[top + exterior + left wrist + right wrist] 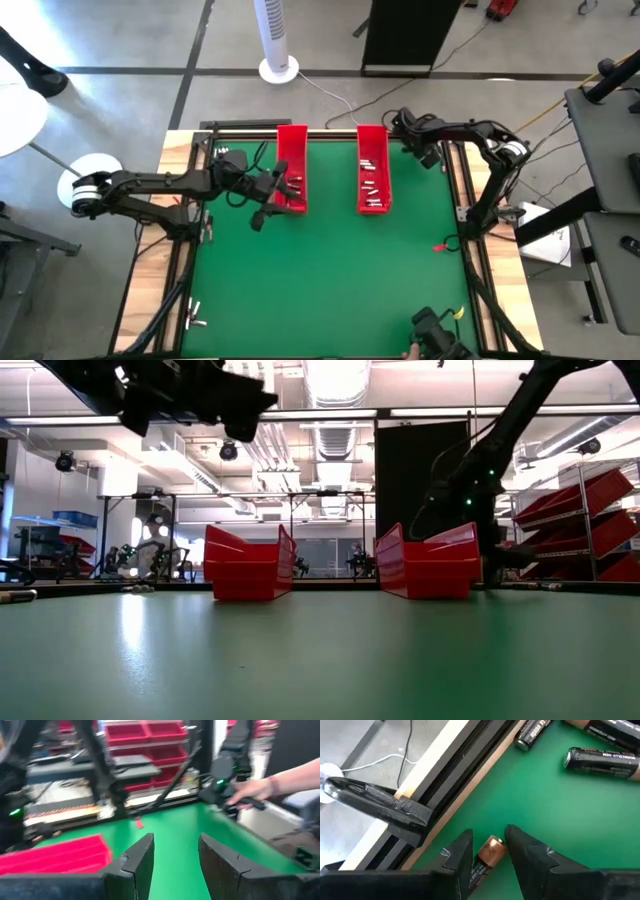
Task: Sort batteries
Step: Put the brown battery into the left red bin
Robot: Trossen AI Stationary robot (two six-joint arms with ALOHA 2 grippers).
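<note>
left gripper (268,205) hovers by left red tray (292,165), fingers (142,860) apart, nothing between them. right red tray (372,168) holds batteries lying mostly crosswise. right gripper (488,852) low at far right corner of green surface (330,270); fingers narrow around copper-tipped battery (487,856), long axis along fingers, copper end pointing outward. loose batteries (602,759) lie flat nearby.

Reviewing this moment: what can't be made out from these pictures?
- High view: batteries in the right red tray are too small to count or tell by type.
- Right wrist view: the right tool straddles a battery; its lower end is cut off by the edge.
- Low view: tray walls hide their contents.
- Left wrist view: blurred; the person's hand is unclear.
</note>
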